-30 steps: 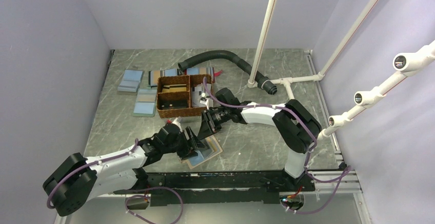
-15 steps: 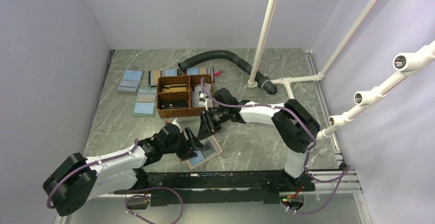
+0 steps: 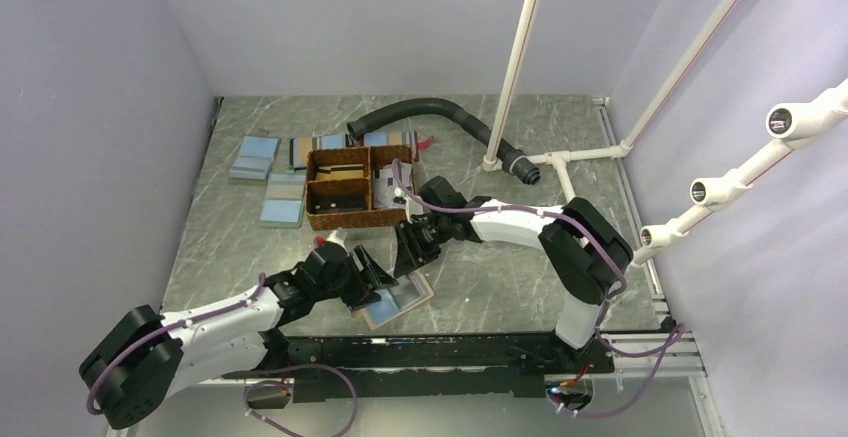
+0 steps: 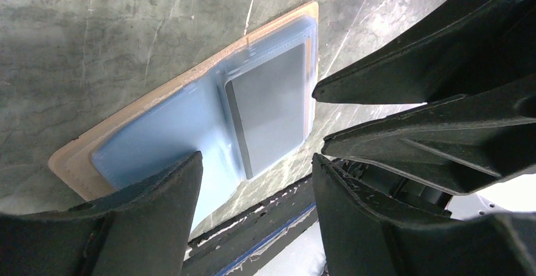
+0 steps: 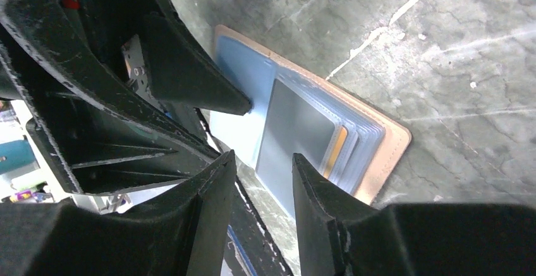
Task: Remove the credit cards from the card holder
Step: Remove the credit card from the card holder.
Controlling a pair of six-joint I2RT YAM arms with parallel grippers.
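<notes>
Small bifold card holder (image 3: 408,297) of tan leather, opened flat on the grey marbled surface (image 3: 490,282) near its front edge, between the tips of the 2 arms. Tan rim framing a light blue inner face. On 1 half, a grey rectangular panel (image 5: 297,127) set among a fan of clear, blue-tinted sleeves (image 5: 370,134), with a thin orange edge (image 5: 341,144) peeping out beside it.

Left tool (image 4: 256,191) spread wide above the holder, the tip of 1 black finger (image 4: 158,206) on the light blue face, the other past the holder's rim over bare stone. Right tool (image 5: 262,191) close alongside, tips almost meeting the left's, jaws parted narrowly over the end of the grey panel, nothing visibly pinched between them.

Farther back, brown woven basket (image 3: 345,221) with inner dividers, holding flat dark and tan pieces in its left compartments; contents of the right compartment too small to make out. Left of and behind the basket, several open card holders with blue, grey and tan bands laid on the stone. Beyond them, black corrugated hose (image 3: 420,109) curving toward a white pipe frame (image 3: 515,57) at the back right.
</notes>
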